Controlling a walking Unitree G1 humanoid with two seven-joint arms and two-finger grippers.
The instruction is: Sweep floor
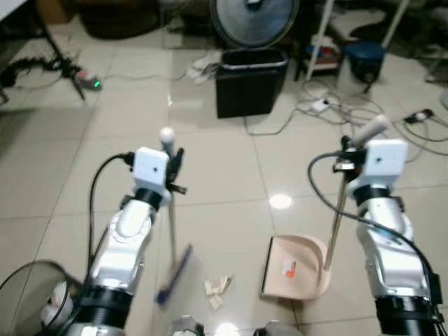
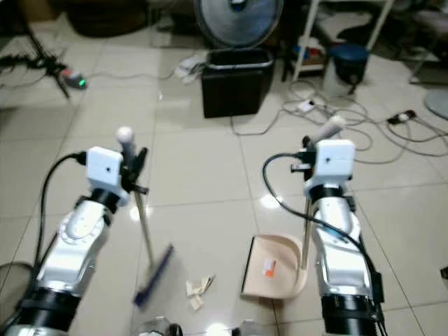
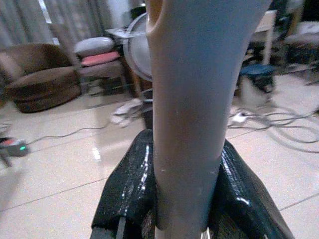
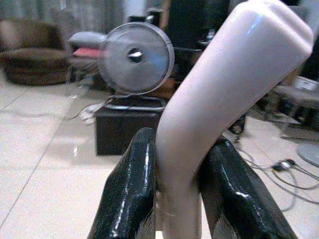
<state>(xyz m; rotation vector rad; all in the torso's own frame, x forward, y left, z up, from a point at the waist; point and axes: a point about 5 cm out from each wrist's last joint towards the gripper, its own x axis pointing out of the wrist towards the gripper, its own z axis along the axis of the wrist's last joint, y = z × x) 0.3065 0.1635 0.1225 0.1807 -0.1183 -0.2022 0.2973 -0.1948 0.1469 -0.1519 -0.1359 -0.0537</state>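
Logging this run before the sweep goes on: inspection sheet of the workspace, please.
Surface: pale tiled floor, glossy with light glare.
Job's things: broom, blue head on the floor; pink dustpan resting on the floor with something orange inside.
Clutter: paper scraps between broom and dustpan.
Grippers: left end effector shut on the broom handle; right end effector shut on the dustpan handle.
Cables: loose cables and a power strip on the floor at right.
Surroundings: black bin, fan behind it, brown sofa.
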